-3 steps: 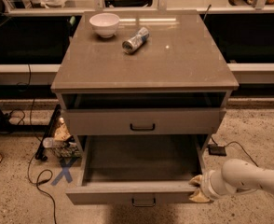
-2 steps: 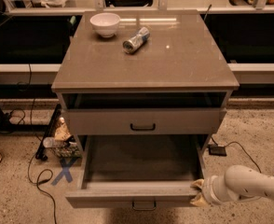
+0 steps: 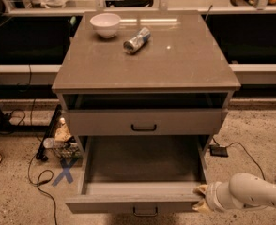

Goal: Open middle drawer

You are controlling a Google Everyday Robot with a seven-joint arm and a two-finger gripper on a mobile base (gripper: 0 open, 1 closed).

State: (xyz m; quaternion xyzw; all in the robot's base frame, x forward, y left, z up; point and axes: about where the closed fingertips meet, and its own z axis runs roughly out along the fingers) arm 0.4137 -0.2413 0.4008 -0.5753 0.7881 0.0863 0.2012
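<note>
Resting at the right front corner of the open middle drawer (image 3: pixel 128 203), the gripper (image 3: pixel 201 198) had an unclear hold; a bowl (image 3: pixel 105 24) and can (image 3: pixel 136 40) sat above.

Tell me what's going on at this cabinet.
A robot arm reaches in from the lower right, and its gripper is at the right front corner of the middle drawer. That drawer stands pulled well out, with nothing showing inside it. The top drawer above it is nearly closed. On the cabinet top are a white bowl and a can lying on its side.
</note>
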